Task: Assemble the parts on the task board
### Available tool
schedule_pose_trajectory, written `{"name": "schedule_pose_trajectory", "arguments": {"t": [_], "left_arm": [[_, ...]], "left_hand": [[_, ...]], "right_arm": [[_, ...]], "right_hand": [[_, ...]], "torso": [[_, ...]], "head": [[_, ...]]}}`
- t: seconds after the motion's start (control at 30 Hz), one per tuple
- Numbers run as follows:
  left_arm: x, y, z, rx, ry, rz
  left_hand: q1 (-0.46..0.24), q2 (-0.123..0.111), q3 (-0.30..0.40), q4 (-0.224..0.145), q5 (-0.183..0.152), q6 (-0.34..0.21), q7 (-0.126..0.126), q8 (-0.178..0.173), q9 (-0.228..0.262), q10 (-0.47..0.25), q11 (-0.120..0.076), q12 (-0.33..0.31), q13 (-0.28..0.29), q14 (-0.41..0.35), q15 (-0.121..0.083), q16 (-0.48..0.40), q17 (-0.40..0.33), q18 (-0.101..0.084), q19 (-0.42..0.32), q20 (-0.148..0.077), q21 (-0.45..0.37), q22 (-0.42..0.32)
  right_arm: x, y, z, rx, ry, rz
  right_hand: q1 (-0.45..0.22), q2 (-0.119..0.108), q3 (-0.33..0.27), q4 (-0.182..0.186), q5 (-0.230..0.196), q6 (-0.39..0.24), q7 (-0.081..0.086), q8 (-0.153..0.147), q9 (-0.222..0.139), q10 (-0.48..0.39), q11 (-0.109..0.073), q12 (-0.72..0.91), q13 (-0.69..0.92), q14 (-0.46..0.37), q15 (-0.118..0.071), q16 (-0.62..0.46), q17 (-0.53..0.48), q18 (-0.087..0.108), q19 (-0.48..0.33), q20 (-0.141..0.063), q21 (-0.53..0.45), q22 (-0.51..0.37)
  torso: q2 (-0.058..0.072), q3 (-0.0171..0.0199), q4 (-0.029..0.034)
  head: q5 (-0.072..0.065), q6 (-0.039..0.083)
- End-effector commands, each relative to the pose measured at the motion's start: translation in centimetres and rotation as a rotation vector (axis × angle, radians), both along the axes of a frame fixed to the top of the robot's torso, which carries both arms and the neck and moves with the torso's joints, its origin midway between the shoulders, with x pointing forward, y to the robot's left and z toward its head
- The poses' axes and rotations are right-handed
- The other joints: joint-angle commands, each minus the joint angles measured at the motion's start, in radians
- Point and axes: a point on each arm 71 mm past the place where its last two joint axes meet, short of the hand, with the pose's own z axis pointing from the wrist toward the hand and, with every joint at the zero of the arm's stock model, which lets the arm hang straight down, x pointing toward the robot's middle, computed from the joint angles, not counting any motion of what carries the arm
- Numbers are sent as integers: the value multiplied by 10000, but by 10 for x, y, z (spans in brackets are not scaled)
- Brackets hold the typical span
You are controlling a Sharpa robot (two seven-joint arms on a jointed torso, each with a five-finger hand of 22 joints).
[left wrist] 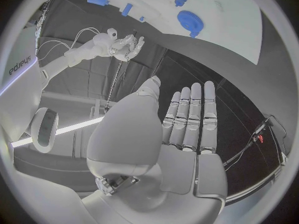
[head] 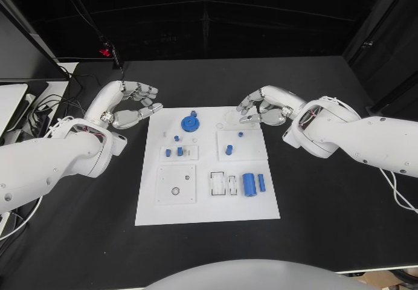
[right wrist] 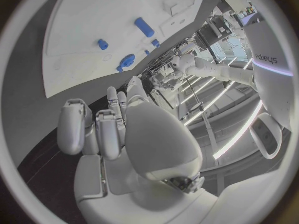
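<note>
While both arms reached in from the table's sides, the left hand hovered over the black table just off the board's far left corner, palm turned toward the board, fingers apart and loosely curved, with nothing between them. In its wrist view that hand showed a flat palm with the fingers stretched out side by side and the thumb set off to one side, empty. The right hand hung over the board's far right corner, its fingers bent inward toward the palm; in its own wrist view the hand had some fingers curled and others straighter, and nothing was visibly held, though whether the fingertips touched the board I could not tell. Each wrist view also caught the other hand small in the distance.

Between the hands lay the board, a white plate set lengthwise on the table. Near its far edge sat a round blue disc with a knob on top. Just nearer, on the left, a small raised plate carried several little blue pieces; to the right, another plate bore a blue peg. Closer to the robot, a white panel with a round hole lay on the left, and beside it some open slots. Two blue cylinders lay side by side right of the slots.
</note>
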Motion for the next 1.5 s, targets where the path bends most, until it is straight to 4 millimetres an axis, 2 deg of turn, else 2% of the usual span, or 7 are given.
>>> {"name": "schedule_pose_trajectory", "arguments": {"t": [0.03, 0.2, 0.27, 0.37, 0.57, 0.73, 1.5], "left_arm": [[-4, 1, 6, -1502, -220, -325], [-9, -4, 5, -2247, 45, -640], [-9, -5, 5, -2431, 119, -692], [-10, -6, 5, -2601, 143, -753], [-12, -8, 6, -2735, 127, -878], [-13, -9, 6, -2781, 149, -992], [-14, -9, 5, -2794, 166, -1016]], "left_hand": [[-312, 116, -399, -3, 79, -134, 4, 107, 2, -193, 27, 138, 7, -126, 51, -67, -160, 73, -45, 49, -299, -262], [-1329, 372, -1359, 21, 139, -451, 132, 307, -1, -683, 151, 454, 11, -619, 245, -374, -701, 78, -431, 277, -1215, -1047], [-1459, 448, -1484, 31, 119, -561, 163, 352, -6, -836, 194, 513, 7, -760, 292, -449, -844, 80, -489, 330, -1398, -1222], [-1639, 561, -1653, 29, 18, -763, 221, 461, -9, -1102, 273, 632, 9, -1087, 397, -608, -1135, 74, -668, 434, -1758, -1558], [-1728, 683, -1797, 13, -58, -1026, 284, 694, -9, -1395, 335, 883, 11, -1424, 500, -686, -1553, 76, -861, 550, -2196, -2015], [-1762, 701, -1836, 15, -71, -1105, 299, 766, -11, -1467, 350, 961, 11, -1504, 522, -678, -1664, 72, -885, 566, -2293, -2132], [-1697, 798, -1889, 2, -19, -1265, 289, 1019, -10, -1542, 330, 1249, 13, -1294, 465, -412, -1868, 115, -461, 526, -2251, -2325]], "right_arm": [[-2, 10, -2, -1939, -603, 179], [-4, 23, -4, -3337, -1162, 416], [-4, 26, -5, -3707, -1298, 442], [-4, 29, -6, -4084, -1433, 444], [-3, 32, -8, -4718, -1478, 295], [-2, 35, -10, -5164, -1443, 207], [0, 42, -19, -6194, -1113, 91]], "right_hand": [[129, 9, 107, 5, -114, 48, -26, -164, -10, 73, 10, -143, -175, 628, 4, 25, 408, -164, 78, -14, 51, 1064], [230, -45, 251, 14, -154, 202, -27, -278, 0, 81, 24, -362, -378, 623, 4, 38, 403, -225, 179, -2, 247, 1199], [229, -95, 270, 27, -158, 242, -31, -309, -1, 76, 11, -426, -426, 618, -3, 36, 390, -233, 194, -9, 282, 1223], [220, -168, 305, 40, -160, 339, -20, -337, 3, 103, -9, -499, -476, 606, -17, 18, 341, -232, 188, -22, 280, 1224], [88, -340, 374, 60, -161, 544, 48, -404, 4, 137, -16, -654, -514, 582, -43, -18, 246, -220, 159, -46, 235, 1198], [-22, -523, 504, 58, -162, 675, 24, -486, -1, 75, -43, -812, -514, 566, -115, -46, 176, -212, 147, -96, 217, 1188], [-82, -730, 1086, 48, -163, 1137, 21, -693, 4, 603, -57, -1002, -505, 567, -50, -56, 124, -219, 128, -81, 186, 1175]], "torso": [[5, 8, -7], [11, -10, 2], [13, -4, 10], [2, 3, -33], [4, 1, -22], [17, 6, -30], [8, 2, -28]], "head": [[11, 9], [0, 15], [3, 18], [41, 17], [17, 31], [35, 109], [144, -52]]}}
